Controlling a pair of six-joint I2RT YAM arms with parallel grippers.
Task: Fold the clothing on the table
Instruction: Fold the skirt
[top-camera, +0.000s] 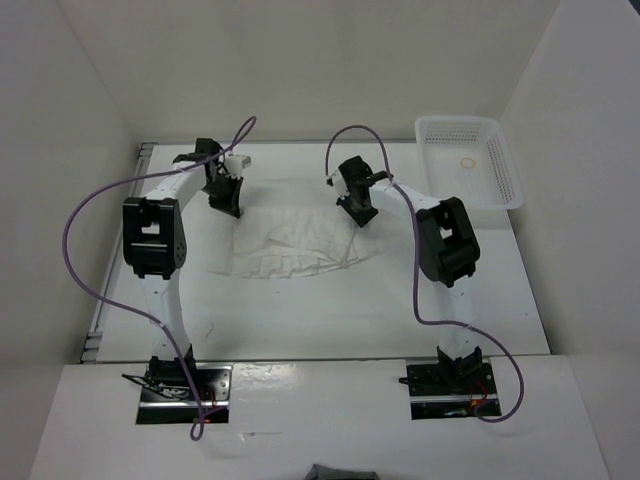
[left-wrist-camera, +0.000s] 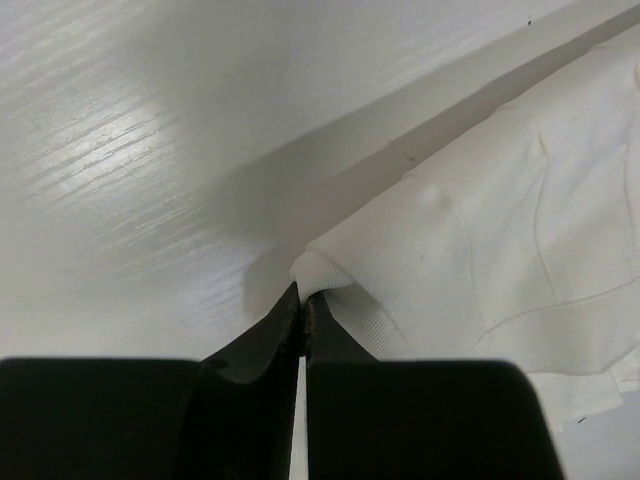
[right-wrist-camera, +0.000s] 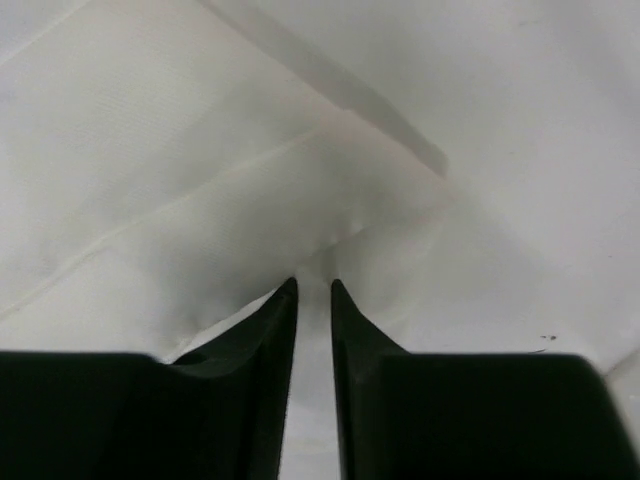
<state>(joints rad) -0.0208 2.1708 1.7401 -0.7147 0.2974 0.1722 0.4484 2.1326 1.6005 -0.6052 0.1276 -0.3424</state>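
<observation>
The clothing (top-camera: 300, 245), a white pleated garment, lies spread on the table (top-camera: 300, 325) between the two arms. My left gripper (top-camera: 225, 205) is at its far left corner. In the left wrist view the jaws (left-wrist-camera: 302, 298) are shut on a pinched fold of the garment's hem (left-wrist-camera: 330, 275), and the rest of the fabric (left-wrist-camera: 500, 250) spreads to the right. My right gripper (top-camera: 362, 215) is at the far right edge. Its jaws (right-wrist-camera: 313, 285) stand a narrow gap apart, with the fabric (right-wrist-camera: 200, 150) lying beneath the tips.
A white lattice basket (top-camera: 470, 160) stands at the table's far right corner, with a small ring inside. Purple cables loop from both arms. White walls close in the table at the back and sides.
</observation>
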